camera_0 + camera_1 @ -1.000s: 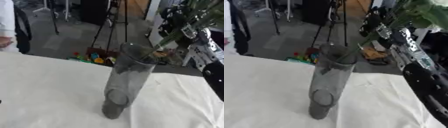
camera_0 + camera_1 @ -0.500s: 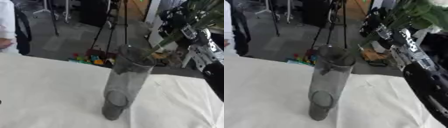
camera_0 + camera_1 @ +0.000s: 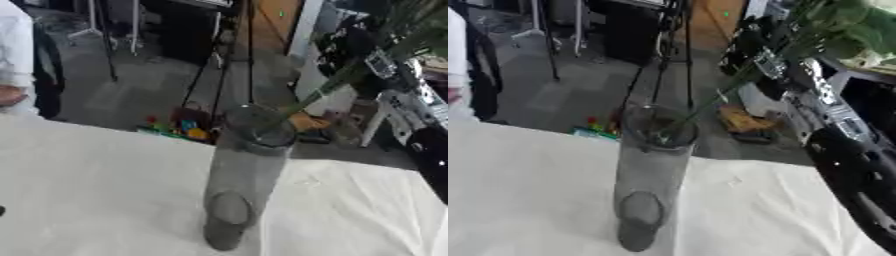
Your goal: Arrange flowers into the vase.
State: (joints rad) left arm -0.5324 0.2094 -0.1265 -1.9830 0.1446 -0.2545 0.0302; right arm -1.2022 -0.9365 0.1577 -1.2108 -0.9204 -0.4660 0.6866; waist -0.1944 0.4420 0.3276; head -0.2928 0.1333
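The clear vase (image 3: 241,175) stands upright mid-table on the white cloth (image 3: 96,175), green flower stems (image 3: 710,102) slanting into its mouth from two o'clock, where the right hand (image 3: 363,47) shows, finger state unclear; no readable writing.

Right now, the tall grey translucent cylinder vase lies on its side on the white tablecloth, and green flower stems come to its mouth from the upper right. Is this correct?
Not quite: the tall grey translucent vase stands upright on the white tablecloth, as the right eye view shows. The green flower stems do come to its mouth from the upper right.
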